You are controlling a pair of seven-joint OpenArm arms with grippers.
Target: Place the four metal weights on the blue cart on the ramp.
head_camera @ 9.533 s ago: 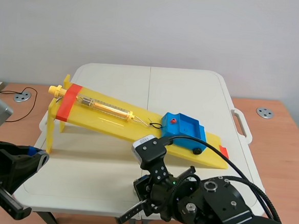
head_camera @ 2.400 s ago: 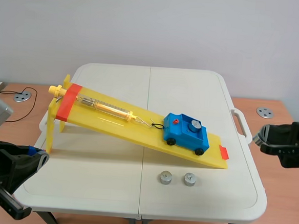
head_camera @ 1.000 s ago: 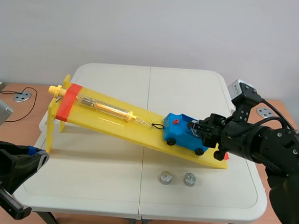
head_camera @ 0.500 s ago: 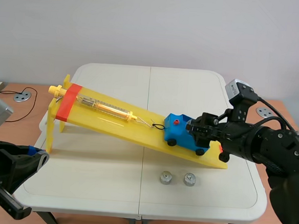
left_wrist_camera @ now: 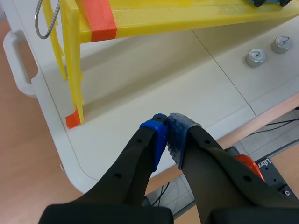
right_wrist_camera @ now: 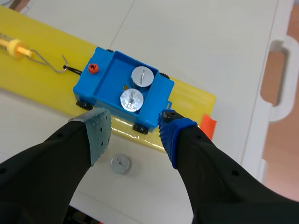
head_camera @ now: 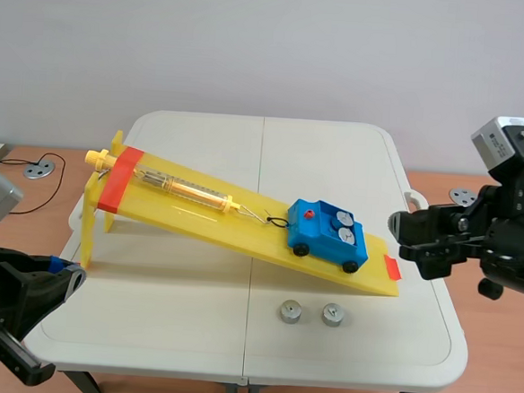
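Built as two arms in matte black, blocky and thick-shelled: left arm, right arm. Topped at each wrist with a pale grey camera box (only partly seen on the left in the scene view). Ending in the left gripper and the right gripper, each with two stout black fingers, smooth and rounded, marked by a small round recess on the upper face. Tipped with soft dotted pads: a bright blue pad beside a duller blue-grey pad on the left; a grey-green pad and a blue pad on the right.
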